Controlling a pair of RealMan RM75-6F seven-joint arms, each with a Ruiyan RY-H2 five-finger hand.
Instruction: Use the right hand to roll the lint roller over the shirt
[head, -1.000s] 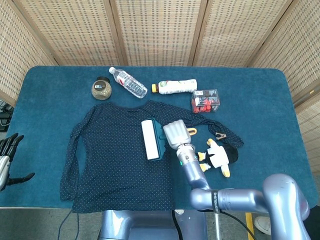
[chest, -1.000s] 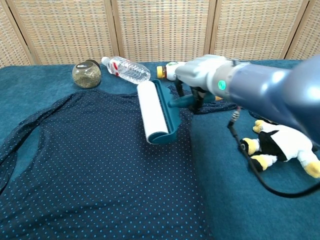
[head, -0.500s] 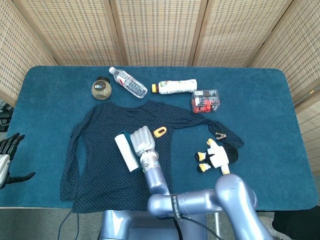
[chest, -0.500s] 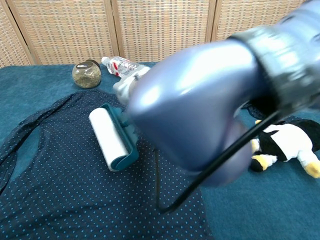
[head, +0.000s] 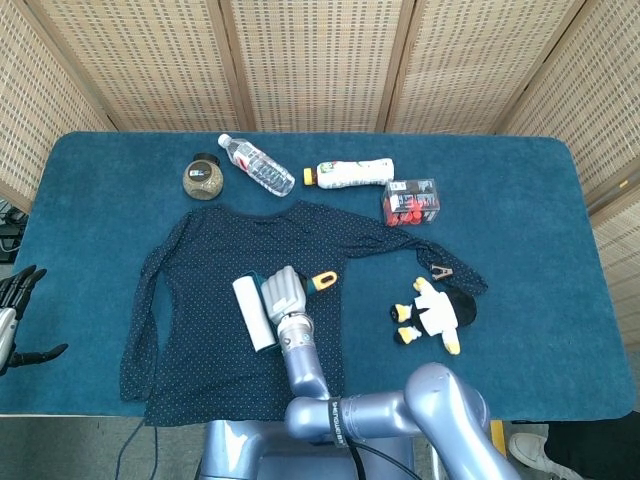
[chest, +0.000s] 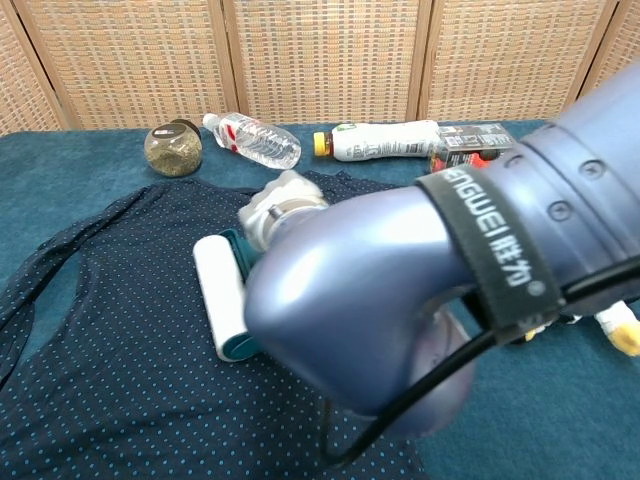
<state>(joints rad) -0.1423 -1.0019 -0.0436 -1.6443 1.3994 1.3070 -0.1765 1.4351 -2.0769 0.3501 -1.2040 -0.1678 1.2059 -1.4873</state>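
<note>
A dark blue dotted shirt (head: 215, 310) (chest: 120, 330) lies spread flat on the blue table. My right hand (head: 285, 292) (chest: 275, 205) grips the teal handle of the lint roller (head: 254, 312) (chest: 219, 295), whose white roll lies on the middle of the shirt. The handle's orange end (head: 325, 281) sticks out to the right of the hand. In the chest view my right arm fills the foreground and hides the shirt's right side. My left hand (head: 15, 318) hangs off the table's left edge, fingers apart, holding nothing.
Along the back stand a jar (head: 203, 177), a clear water bottle (head: 256, 165), a white bottle (head: 352, 173) and a box of red items (head: 411, 201). A penguin plush (head: 433, 313) lies right of the shirt, by a small clip (head: 440, 270).
My right hand has carried the roller leftward across the shirt from near its right side to its middle; in the last half second it shifted only slightly. The left hand stayed put.
</note>
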